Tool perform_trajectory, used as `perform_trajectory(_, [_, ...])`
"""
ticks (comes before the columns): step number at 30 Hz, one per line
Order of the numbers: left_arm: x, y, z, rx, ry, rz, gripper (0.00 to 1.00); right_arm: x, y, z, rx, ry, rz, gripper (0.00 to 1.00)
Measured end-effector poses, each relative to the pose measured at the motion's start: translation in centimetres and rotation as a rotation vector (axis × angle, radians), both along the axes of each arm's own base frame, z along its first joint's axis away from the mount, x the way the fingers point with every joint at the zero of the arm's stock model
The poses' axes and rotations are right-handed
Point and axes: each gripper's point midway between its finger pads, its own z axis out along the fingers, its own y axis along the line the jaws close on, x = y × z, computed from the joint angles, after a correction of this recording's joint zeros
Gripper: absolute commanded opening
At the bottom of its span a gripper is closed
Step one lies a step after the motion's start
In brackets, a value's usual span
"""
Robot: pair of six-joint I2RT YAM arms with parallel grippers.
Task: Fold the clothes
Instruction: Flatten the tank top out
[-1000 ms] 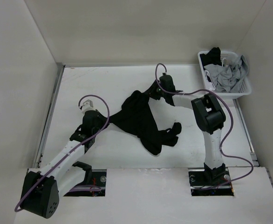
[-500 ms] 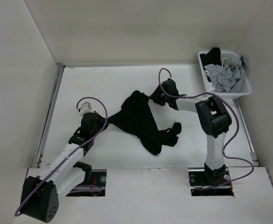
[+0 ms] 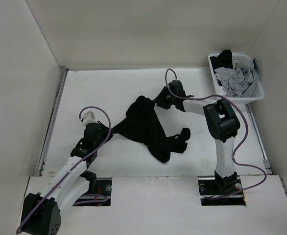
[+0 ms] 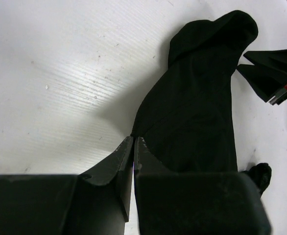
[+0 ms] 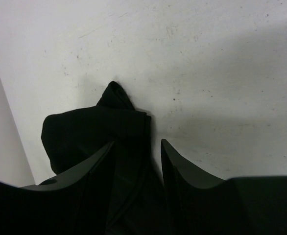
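- The left claw point(image 3: 107, 133) is shut tight. It pinches one edge of the black T-shirt point(image 3: 146, 125) right at its tips.
- From the left claw the shirt runs out ahead in a long dark band. It looks pulled a bit tight there.
- The right claw point(image 3: 159, 100) is open, with its two fingers point(image 5: 180, 161) only part way apart.
- A bunched-up bit of the shirt lies between the right claw's fingers and pokes out just past the tips. I cannot tell if the fingers touch it.
- The two claws are on opposite ends of the shirt, and their tips point toward each other.
- The shirt is not flat. It is crumpled on the white desk point(image 3: 109, 88), between the two claws.
- One more lump of the shirt sticks out on the near side of the right claw, closer to that arm's base.
- A white basket point(image 3: 257, 88) sits in the far corner of the desk, off to the right of the right claw and well apart from it.
- Light grey clothes point(image 3: 236, 78) are piled in the basket, with one black piece at the back.
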Motion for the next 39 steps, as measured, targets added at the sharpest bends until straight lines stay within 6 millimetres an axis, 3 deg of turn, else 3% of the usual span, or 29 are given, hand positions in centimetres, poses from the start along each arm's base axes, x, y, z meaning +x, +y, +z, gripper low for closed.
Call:
perform_trajectory(7, [-1.4,0.0,-0.6,-0.040,0.011,-0.004,0.00,-0.1,0.0,-0.1,-0.007,0.040,-0.013,0.43])
perform_trajectory(11, [-3.2,-0.9,-1.1,-0.088,0.026,-0.041,0.00,-0.8,0.4,-0.4,-0.025,0.065,-0.003,0.44])
perform_trajectory(16, [-6.1,-2.0,-1.6,-0.129,0.047,-0.101,0.00,-2.1,2.0,-0.6,-0.048,0.094,0.037,0.47])
perform_trajectory(24, [-6.7,-2.5,-1.1,-0.104,0.052,-0.138,0.00,-4.7,5.3,-1.0,-0.074,0.106,0.133,0.46])
perform_trajectory(28, [-6.7,-2.6,-1.1,-0.101,0.050,-0.142,0.00,-7.1,6.2,-1.6,-0.079,0.107,0.179,0.16])
perform_trajectory(31, [-6.5,-2.7,-0.9,-0.102,0.043,-0.146,0.00,-7.8,6.6,-1.9,-0.064,0.103,0.195,0.02])
perform_trajectory(36, [-5.5,-2.7,-1.1,-0.100,0.049,-0.126,0.00,-6.6,7.3,-0.4,-0.023,0.030,0.192,0.00])
perform_trajectory(39, [-3.4,-1.8,0.4,-0.109,0.031,-0.062,0.00,-4.7,7.5,2.9,0.011,-0.039,0.179,0.00])
